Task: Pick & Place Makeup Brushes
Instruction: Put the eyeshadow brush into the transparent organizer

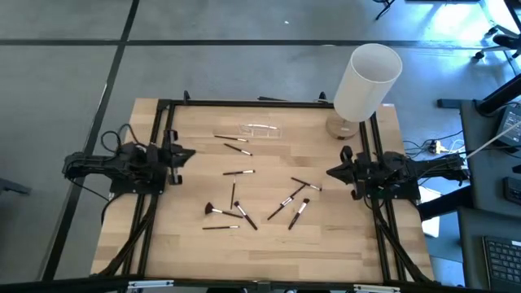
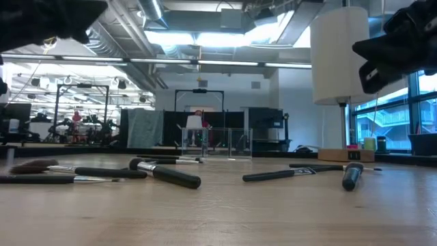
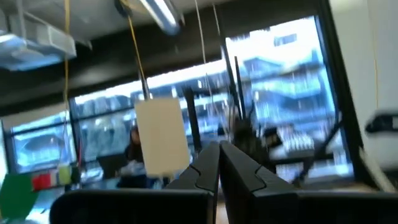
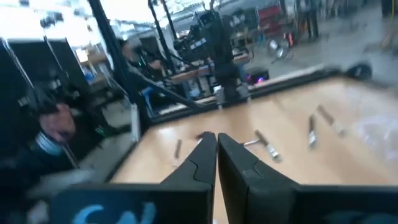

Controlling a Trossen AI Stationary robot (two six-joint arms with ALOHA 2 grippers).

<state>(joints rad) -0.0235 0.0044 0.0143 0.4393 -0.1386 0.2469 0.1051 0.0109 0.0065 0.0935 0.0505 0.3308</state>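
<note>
Scattered across the middle of the light wooden slatted table (image 1: pixel 342 244) lie the small thin makeup brushes (image 1: pixel 244 199) with dark handles and pale ferrules, loosely grouped and a few crossing one another; their exact number is hard to make out from above, and in the low view only the nearest show clearly. One fan-shaped brush (image 1: pixel 218 211) lies at the left of the cluster. A clear plastic piece (image 1: pixel 256 130) near the far edge is faint and barely readable. A tall white cylindrical lamp shade (image 1: pixel 368 80) on a wooden base stands at the far right corner. The left hand (image 1: pixel 186 154) hangs at the table's left edge, the right hand (image 1: pixel 334 172) at the right edge, both well apart from the brushes. Each wrist view shows its own fingers (image 3: pixel 214 171) pressed together, holding nothing.
</note>
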